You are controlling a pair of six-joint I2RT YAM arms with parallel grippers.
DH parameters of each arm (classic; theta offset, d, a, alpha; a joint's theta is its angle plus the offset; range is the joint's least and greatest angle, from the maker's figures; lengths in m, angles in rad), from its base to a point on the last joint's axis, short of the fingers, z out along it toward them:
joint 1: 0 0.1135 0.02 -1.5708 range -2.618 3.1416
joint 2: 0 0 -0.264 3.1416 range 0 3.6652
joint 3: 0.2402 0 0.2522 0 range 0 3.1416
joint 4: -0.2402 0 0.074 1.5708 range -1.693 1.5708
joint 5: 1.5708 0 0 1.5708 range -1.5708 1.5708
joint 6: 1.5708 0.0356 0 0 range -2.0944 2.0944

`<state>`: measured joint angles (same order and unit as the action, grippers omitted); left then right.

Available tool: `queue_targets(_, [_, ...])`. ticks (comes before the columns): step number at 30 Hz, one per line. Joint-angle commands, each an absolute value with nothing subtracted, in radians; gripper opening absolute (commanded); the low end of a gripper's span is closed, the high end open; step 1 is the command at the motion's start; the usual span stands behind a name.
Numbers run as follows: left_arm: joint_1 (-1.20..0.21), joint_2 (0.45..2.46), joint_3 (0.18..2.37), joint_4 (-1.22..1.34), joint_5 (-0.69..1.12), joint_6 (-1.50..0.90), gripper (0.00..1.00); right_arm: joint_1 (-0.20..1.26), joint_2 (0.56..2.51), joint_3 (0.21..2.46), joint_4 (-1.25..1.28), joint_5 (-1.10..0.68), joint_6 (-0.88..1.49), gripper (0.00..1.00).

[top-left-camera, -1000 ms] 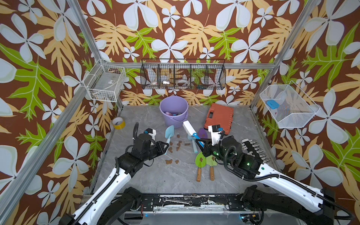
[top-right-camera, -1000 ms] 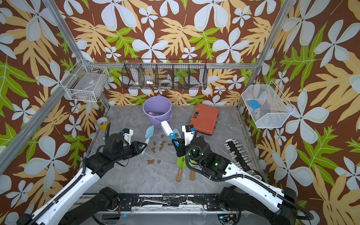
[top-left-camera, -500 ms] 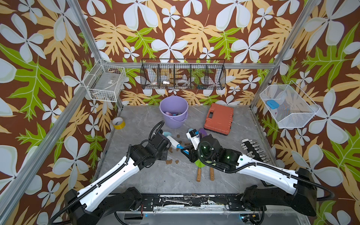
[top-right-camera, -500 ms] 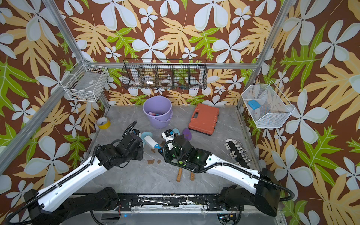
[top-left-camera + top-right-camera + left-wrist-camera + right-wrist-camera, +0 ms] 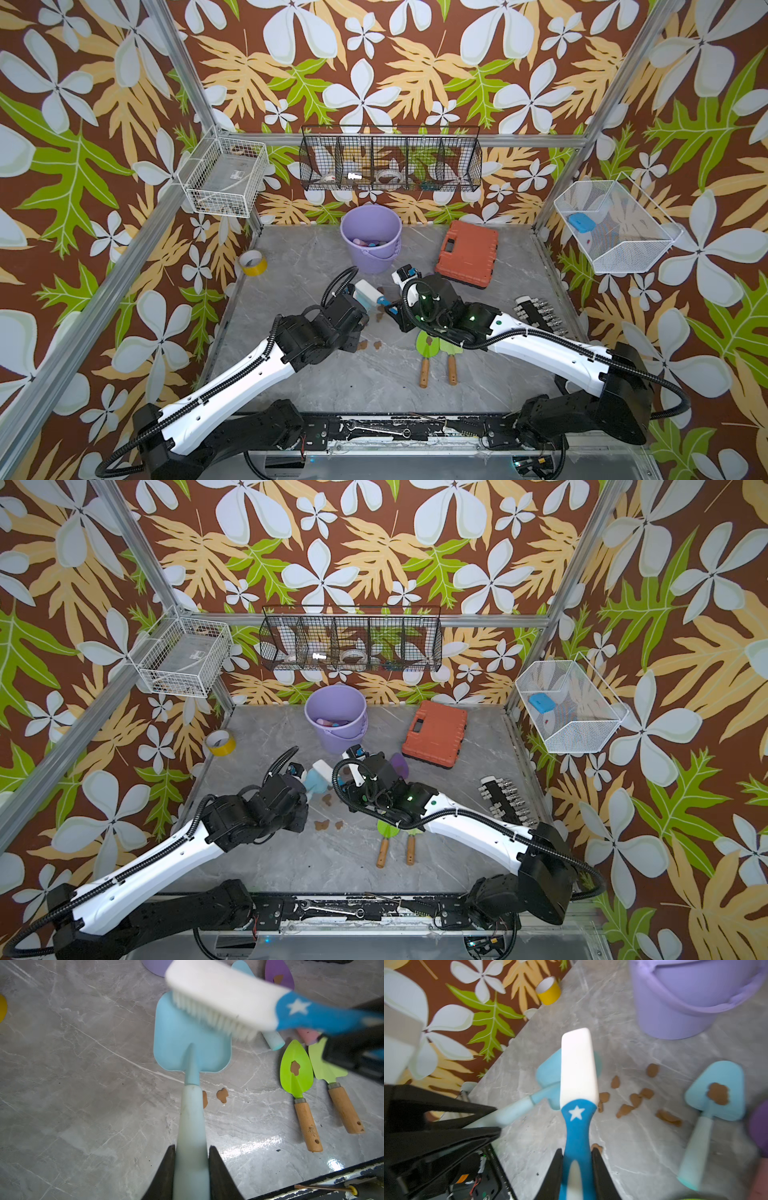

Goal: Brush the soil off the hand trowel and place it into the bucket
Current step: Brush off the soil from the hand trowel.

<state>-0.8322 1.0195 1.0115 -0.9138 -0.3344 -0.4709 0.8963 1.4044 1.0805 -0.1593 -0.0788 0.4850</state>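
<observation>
My left gripper (image 5: 191, 1147) is shut on the pale handle of a light blue hand trowel (image 5: 192, 1047), held low over the table. My right gripper (image 5: 577, 1150) is shut on the blue star-marked handle of a white brush (image 5: 578, 1068). The brush's bristles (image 5: 212, 1016) rest across the far part of the blade, and the part of the blade I can see carries no soil. Several brown soil blobs (image 5: 635, 1099) lie on the table beside it. The lavender bucket (image 5: 371, 239) stands just behind, with pastel items inside.
A second light blue trowel (image 5: 716, 1093) carries a soil blob. Two green trowels with wooden handles (image 5: 428, 353) lie near the right arm, one with a blob. A purple blade (image 5: 279, 974), an orange case (image 5: 467, 253), a yellow tape roll (image 5: 251, 262) and a socket rail (image 5: 536, 311) sit around.
A second ago the trowel and the brush were held up and apart. Both arms have reached in and lowered, and the brush now lies across the trowel blade.
</observation>
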Motion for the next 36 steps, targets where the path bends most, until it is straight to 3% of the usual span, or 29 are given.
queue_targets(1, [-0.831,1.007,1.010,-0.899,-0.363,-0.474,0.00,0.900,1.374,1.090,-0.160,-0.083,0.462,0.00])
queue_targets(7, [-0.831,1.014,0.999,-0.882,-0.347,-0.475,0.00,0.941,1.375,1.058,-0.104,-0.255,0.446,0.00])
queue_targets(14, [-0.831,1.016,0.984,-0.867,-0.342,-0.467,0.00,0.854,1.472,1.056,-0.139,-0.192,0.430,0.00])
queue_targets(23, [-0.829,1.046,0.998,-0.860,-0.372,-0.458,0.00,0.787,1.409,1.059,-0.097,-0.159,0.435,0.00])
queue_targets(36, [-0.592,1.331,1.430,-0.769,-0.335,-0.271,0.00,0.742,1.196,0.913,-0.051,0.018,0.510,0.00])
